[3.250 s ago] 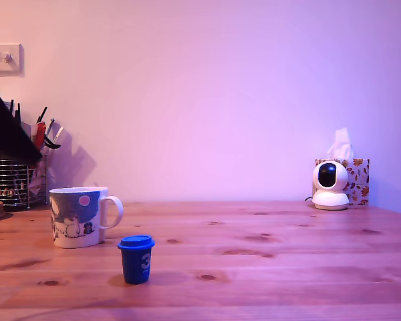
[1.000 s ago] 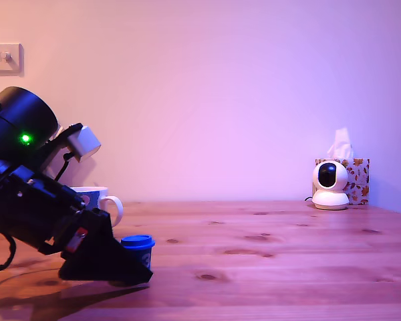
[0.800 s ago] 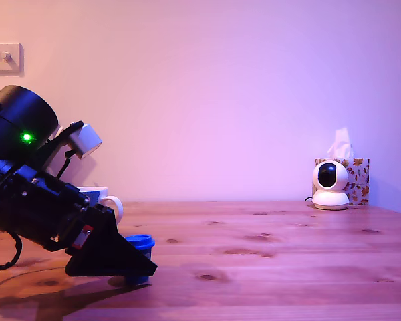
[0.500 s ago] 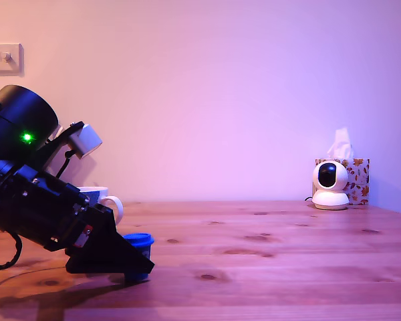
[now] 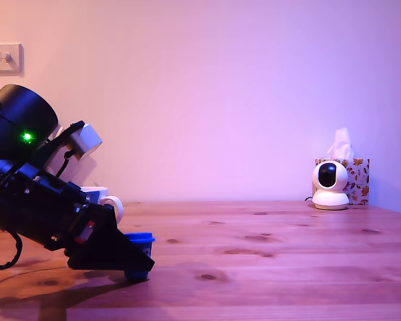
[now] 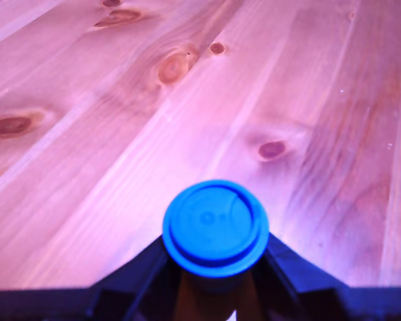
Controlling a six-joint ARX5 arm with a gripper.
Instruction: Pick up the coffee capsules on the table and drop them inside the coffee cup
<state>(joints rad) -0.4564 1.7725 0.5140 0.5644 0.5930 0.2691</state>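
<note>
Room: plain wall, pink-purple light, a switch [image 5: 5, 59] high at the exterior view's left.
Table [image 5: 267, 267]: pine boards with dark knots, seen in both views.
Arm [image 5: 23, 180]: black, with a green light, leaning down from the exterior view's left to the table.
Hand [image 5: 135, 259]: low at the table, its two black fingers [image 6: 137, 271] close on both sides of the capsule body; it is grasping the capsule.
Capsule [image 6: 215, 227]: blue, upright, flat rim on top, between the fingers. If its bottom touches the table or not, I cannot tell.
Cup [image 5: 105, 200]: white, mostly hidden behind the arm; only the rim and handle show, just behind the capsule.
Camera [image 5: 330, 185]: white and round, far at the exterior view's right by the wall.
Tissue box [image 5: 358, 175]: with a leaf pattern, just behind the camera.
</note>
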